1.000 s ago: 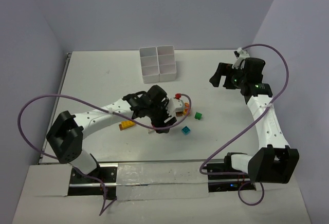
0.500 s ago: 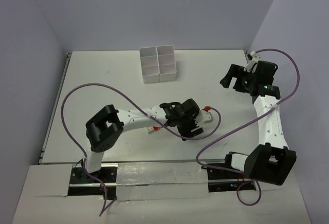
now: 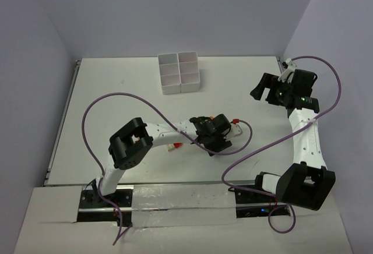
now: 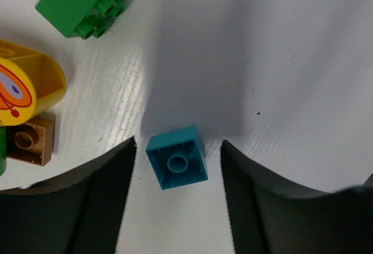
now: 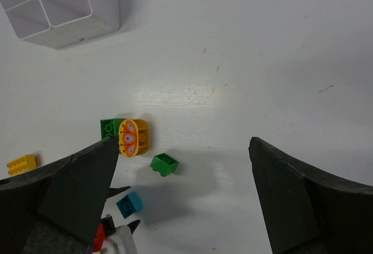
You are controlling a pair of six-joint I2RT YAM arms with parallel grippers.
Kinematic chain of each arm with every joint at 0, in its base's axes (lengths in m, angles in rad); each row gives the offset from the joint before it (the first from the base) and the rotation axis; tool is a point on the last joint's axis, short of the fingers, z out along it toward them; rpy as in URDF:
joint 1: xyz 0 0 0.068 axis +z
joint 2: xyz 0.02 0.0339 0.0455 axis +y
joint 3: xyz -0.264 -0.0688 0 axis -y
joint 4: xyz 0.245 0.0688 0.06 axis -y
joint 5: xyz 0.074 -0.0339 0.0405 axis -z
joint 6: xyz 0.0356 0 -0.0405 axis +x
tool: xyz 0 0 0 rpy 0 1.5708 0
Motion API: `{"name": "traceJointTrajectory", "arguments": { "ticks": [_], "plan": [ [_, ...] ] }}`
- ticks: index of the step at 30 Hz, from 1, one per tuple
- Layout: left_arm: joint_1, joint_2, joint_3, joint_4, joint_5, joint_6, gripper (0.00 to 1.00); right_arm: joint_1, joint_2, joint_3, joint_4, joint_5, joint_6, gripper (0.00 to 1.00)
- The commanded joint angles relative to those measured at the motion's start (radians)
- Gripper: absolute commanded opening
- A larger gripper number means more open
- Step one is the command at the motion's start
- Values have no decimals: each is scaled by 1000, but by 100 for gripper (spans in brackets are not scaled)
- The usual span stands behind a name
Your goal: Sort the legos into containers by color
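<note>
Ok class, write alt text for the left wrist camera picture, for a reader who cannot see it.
A small cyan-blue brick lies on the white table between the two dark fingers of the open left gripper, touched by neither. To the upper left sit a green brick, a yellow rounded piece with an orange print, and a brown brick.

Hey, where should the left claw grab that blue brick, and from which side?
Take the blue brick by two opposite flat side walls, from straight above. It lies flat on its own inside the open left claw, slightly twisted, so probably rotate a little first.
</note>
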Motion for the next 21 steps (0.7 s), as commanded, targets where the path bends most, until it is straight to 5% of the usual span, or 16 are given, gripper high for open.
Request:
{"name": "traceJointTrajectory", "arguments": {
  "ticks": [1,10,13,21],
  "plan": [
    [-8,9,51,-51,6,-31,56,-8,-11,42,3,-15,-17,100],
    [11,-82,3,-88,44,-19,24,-8,-3,46,12,-33,-9,100],
    [91,-167,23,-102,85,-17,1,-8,-7,38,21,-51,-20,100],
    [360,-342,133,-41,23,15,0,1,0,16,65,-80,10,100]
  ]
}}
